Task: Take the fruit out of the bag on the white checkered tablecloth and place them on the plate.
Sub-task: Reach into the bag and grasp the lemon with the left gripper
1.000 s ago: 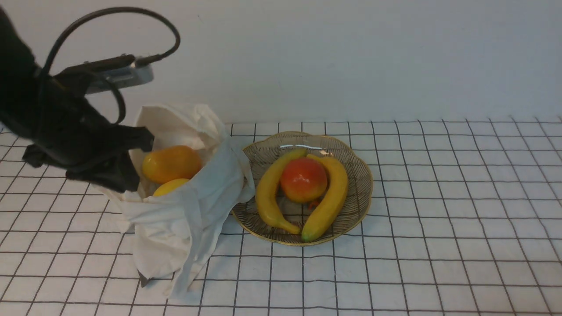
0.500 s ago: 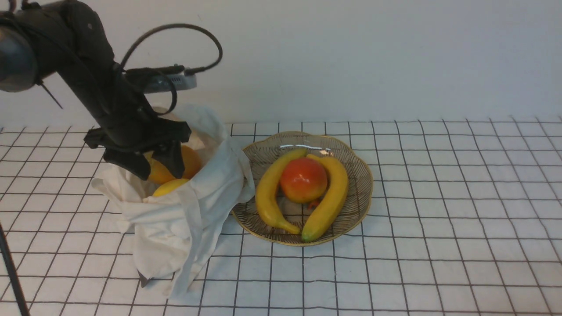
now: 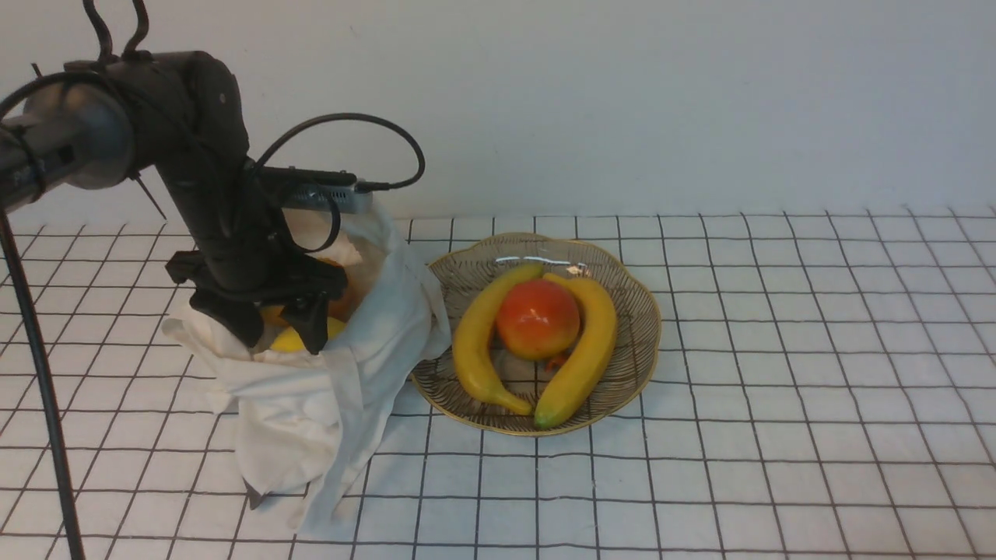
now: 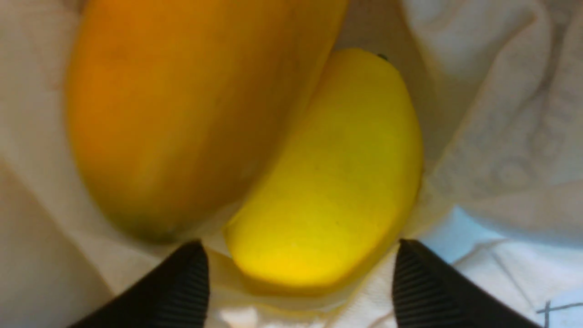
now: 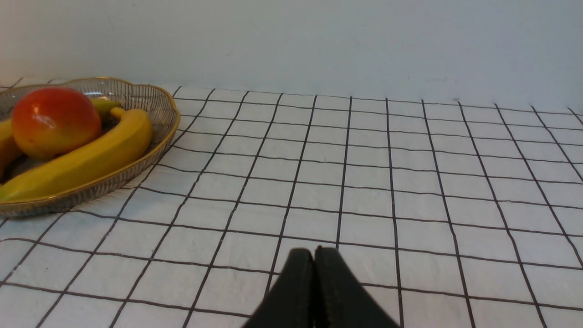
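- The left gripper [image 3: 282, 339] points down into the open mouth of the soft off-white cloth bag [image 3: 311, 404]. Its 2 black ribbed fingers [image 4: 182, 291] stand wide apart, holding nothing.
- The bright yellow oval lemon [image 4: 337, 182] lies in the bag between those fingers. In the left wrist view a strip of cloth shows between the lemon and each fingertip, so neither finger presses on it.
- The larger orange-yellow oblong mango [image 4: 182, 100] lies in the bag against the lemon's side, farther in than the fingertips. In the front view the arm hides most of it.
- The bag slumps on the white checkered tablecloth [image 3: 778, 389], toward the cloth's left edge and nearer its far edge than its near one. A fold of the bag reaches the left rim of the plate.
- The round shallow plate with the scalloped gold rim [image 3: 632, 289] stands just right of the bag, about midway along the far edge of the tablecloth.
- On the plate 2 long yellow bananas [image 3: 475, 342] curve around 1 round red-orange fruit [image 3: 537, 319], 1 banana on each side of it.
- The right gripper [image 5: 314, 255] hangs low over bare tablecloth to the right of the plate, its 2 fingers pressed together with nothing between them.
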Available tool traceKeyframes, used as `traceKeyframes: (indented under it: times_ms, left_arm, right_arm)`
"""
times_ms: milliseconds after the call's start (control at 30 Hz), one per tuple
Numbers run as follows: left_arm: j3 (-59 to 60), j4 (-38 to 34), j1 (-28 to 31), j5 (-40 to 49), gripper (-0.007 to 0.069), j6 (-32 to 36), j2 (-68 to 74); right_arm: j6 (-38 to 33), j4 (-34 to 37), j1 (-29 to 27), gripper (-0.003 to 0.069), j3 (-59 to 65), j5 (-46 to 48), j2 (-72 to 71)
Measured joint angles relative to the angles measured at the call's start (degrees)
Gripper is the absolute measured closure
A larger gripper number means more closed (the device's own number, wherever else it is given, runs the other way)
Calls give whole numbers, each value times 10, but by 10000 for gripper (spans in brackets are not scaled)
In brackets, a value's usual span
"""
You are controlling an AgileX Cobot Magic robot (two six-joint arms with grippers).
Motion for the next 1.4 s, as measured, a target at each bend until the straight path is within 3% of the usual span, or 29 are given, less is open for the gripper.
traceKeyframes:
  times_ms: [167, 267, 567, 900, 1400]
  left_arm:
    - [-1, -22, -1, -1, -21, 0, 16]
    - [-1, -29, -1, -1, -54, 0, 20]
    - [-25, -25, -1, 3, -20, -4, 20]
    - [-54, -25, -1, 3, 127, -31, 32]
    - [-59, -32, -1, 9, 62, -31, 62]
  right_arm:
    - [0, 0, 0, 674, 0, 0, 0]
    - [0, 0, 0, 674, 0, 0, 0]
    - [0, 0, 0, 674, 0, 0, 0]
    - [0, 0, 0, 674, 0, 0, 0]
    - [0, 0, 0, 674, 0, 0, 0]
